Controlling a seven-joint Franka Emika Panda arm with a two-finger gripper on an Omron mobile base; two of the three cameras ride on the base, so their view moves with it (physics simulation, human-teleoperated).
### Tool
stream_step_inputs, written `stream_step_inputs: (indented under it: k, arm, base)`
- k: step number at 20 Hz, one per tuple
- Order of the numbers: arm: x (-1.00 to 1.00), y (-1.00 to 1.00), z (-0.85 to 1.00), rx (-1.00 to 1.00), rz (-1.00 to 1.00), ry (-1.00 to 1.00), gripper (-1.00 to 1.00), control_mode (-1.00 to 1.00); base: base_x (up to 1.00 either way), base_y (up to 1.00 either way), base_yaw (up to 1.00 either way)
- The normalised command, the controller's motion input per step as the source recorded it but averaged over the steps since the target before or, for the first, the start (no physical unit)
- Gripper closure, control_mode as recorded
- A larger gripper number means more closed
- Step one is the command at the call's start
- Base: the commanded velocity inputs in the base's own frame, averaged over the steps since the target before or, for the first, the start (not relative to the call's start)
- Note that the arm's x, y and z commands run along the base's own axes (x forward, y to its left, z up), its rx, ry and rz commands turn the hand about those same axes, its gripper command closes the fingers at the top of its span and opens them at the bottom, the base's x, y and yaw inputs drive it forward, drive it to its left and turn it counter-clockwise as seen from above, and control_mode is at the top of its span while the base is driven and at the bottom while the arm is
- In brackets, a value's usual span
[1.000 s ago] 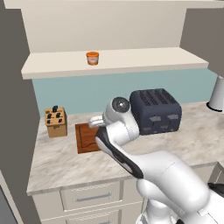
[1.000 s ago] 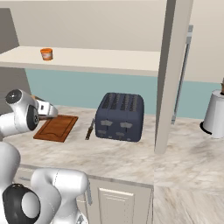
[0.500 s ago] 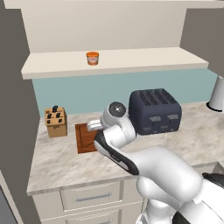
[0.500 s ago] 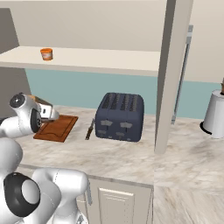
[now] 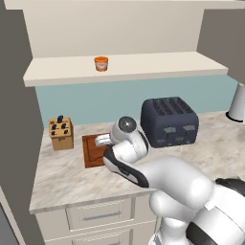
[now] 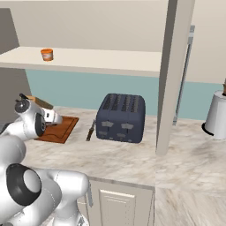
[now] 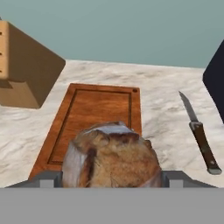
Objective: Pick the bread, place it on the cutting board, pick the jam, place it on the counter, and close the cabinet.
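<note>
My gripper point(image 7: 111, 177) is shut on the bread point(image 7: 111, 155), a round golden brown loaf that bulges between the two fingertips. It hangs just above the near end of the reddish cutting board point(image 7: 100, 109), which lies on the beige counter point(image 5: 62, 177). From the base views, the gripper point(image 5: 99, 140) reaches over the cutting board point(image 5: 93, 150) from its near end. The orange jam point(image 5: 101, 63) stands on the lower shelf of the open cabinet point(image 5: 143, 67), well above and apart from the hand. An open cabinet door point(image 6: 174, 75) stands edge-on at the right.
A light wooden knife block point(image 5: 61, 133) stands left of the board. A knife point(image 7: 199, 138) lies on the counter to the board's right, and the dark toaster point(image 5: 168, 121) sits beyond it. A white appliance point(image 6: 216, 115) stands at the far right.
The hand has sunk a little over the cutting board, with the bread still held. The jam, toaster and knife have not moved.
</note>
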Motion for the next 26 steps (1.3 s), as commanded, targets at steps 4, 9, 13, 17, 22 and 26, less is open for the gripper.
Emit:
stream_step_inputs:
  k: [4, 9, 13, 17, 22, 26]
  arm:
    - [0.11, 0.00, -0.19, 0.00, 0.00, 0.00, 1.00, -1.00]
    - [0.18, 0.00, -0.16, 0.00, 0.00, 0.00, 1.00, -1.00]
    - [0.24, 0.00, -0.13, 0.00, 0.00, 0.00, 1.00, -1.00]
    - [0.24, 0.00, -0.13, 0.00, 0.00, 0.00, 1.00, -1.00]
    - [0.18, 0.05, -0.14, 0.00, 0.00, 0.00, 1.00, -1.00]
    - [0.19, 0.06, -0.15, 0.00, 0.00, 0.00, 1.00, -1.00]
  base:
    - [0.00, 0.00, 0.00]
    - [0.00, 0.00, 0.00]
    - [0.00, 0.00, 0.00]
    - [0.00, 0.00, 0.00]
    - [0.00, 0.00, 0.00]
    - [0.00, 0.00, 0.00]
